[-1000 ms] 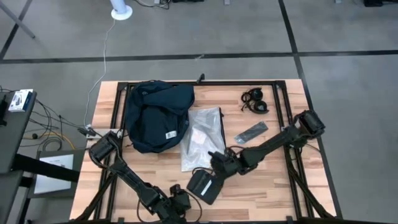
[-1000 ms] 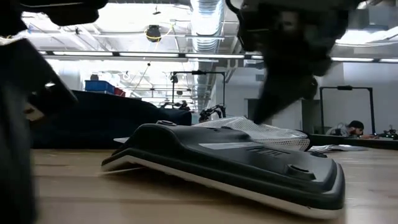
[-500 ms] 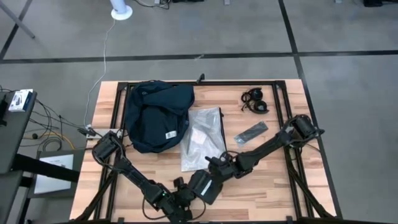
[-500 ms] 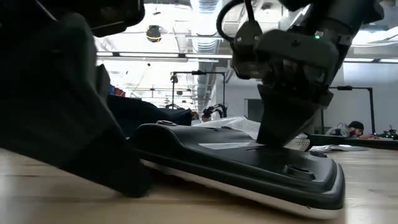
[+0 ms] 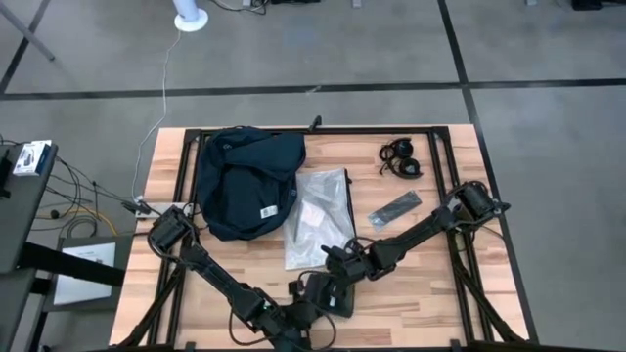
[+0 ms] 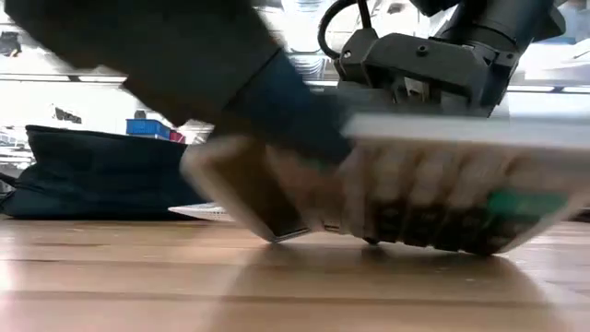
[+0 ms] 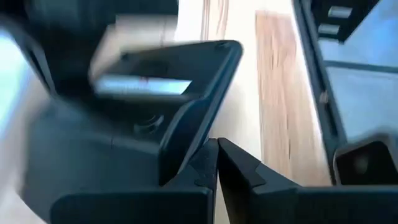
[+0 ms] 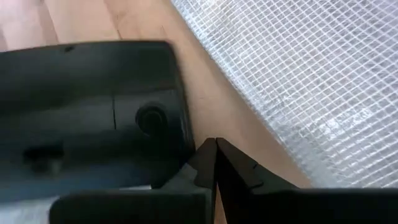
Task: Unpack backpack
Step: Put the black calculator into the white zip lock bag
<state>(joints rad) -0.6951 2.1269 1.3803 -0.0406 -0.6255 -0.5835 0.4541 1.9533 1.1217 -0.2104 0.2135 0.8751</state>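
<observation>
Since the earlier frame the left gripper (image 5: 311, 301) had swung in at the bottom centre to meet the black device with keys beside the right gripper's closed, empty fingers (left fingers unreadable), while the backpack (image 5: 245, 181) lay upper left.

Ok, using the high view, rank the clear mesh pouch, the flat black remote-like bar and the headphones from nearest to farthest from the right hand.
1. The clear mesh pouch, mid-table, just beyond the right hand at the front of the table.
2. The flat black bar, off toward the right arm's side.
3. The headphones, at the far right corner.
</observation>
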